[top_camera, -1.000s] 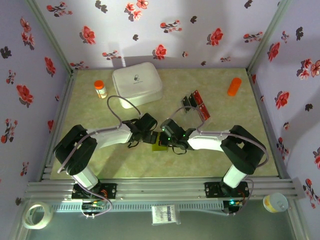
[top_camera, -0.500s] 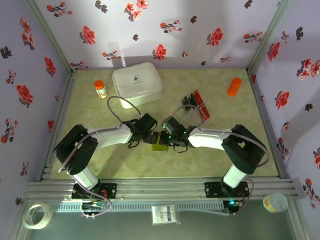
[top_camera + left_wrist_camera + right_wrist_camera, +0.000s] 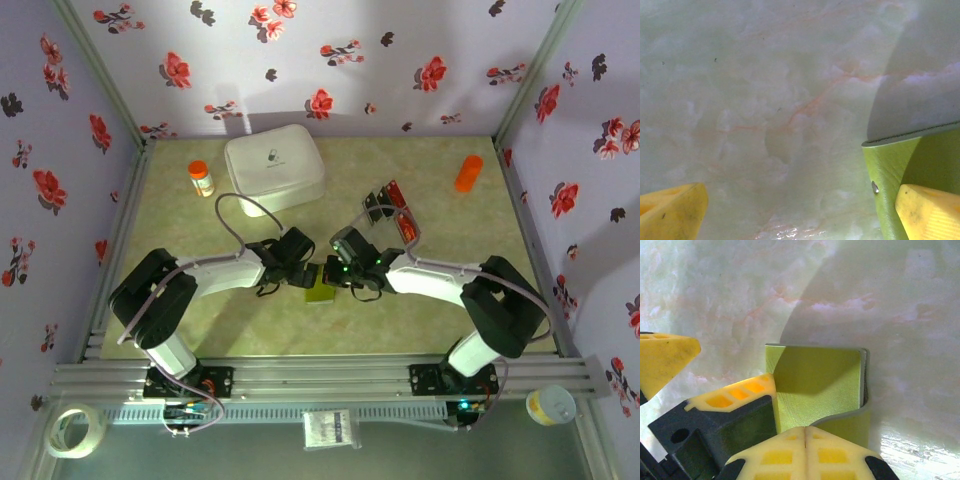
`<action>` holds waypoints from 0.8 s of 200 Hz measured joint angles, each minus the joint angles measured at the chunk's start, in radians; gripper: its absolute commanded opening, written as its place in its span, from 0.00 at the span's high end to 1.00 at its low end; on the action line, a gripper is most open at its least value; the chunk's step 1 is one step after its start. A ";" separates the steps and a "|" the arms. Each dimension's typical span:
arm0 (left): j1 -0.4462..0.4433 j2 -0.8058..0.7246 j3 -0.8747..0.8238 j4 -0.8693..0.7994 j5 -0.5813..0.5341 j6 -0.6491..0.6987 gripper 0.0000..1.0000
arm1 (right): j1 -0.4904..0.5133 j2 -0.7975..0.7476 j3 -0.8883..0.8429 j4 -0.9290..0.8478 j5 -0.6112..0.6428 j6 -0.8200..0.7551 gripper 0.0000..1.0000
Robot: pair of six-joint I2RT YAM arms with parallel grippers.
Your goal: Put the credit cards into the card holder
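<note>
Pinching the card holder (image 3: 815,380), the right tool (image 3: 805,432) is clamped; left tool (image 3: 800,212) gapes; credit cards (image 3: 398,215) lie right of centre, seemingly 0 inserted.

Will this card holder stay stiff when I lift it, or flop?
Probably floppy: the card holder bends in a curve by the right tool. Likely light, and it may slide on the glossy table.

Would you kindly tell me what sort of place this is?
Probably a robot test booth: flower-patterned walls on a metal frame enclose a marble-look tabletop, and the left arm and right arm are bolted to an aluminium rail at its near edge.
</note>
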 measured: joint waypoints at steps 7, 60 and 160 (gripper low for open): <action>0.000 0.000 0.000 0.000 0.000 0.000 0.02 | 0.000 0.000 -0.002 0.000 0.000 0.000 1.00; 0.000 0.000 0.000 0.001 0.001 0.000 0.02 | -0.006 0.000 -0.010 0.007 -0.003 0.000 1.00; 0.000 0.002 0.000 0.007 0.007 0.000 0.02 | -0.020 0.032 -0.054 0.073 -0.015 0.001 1.00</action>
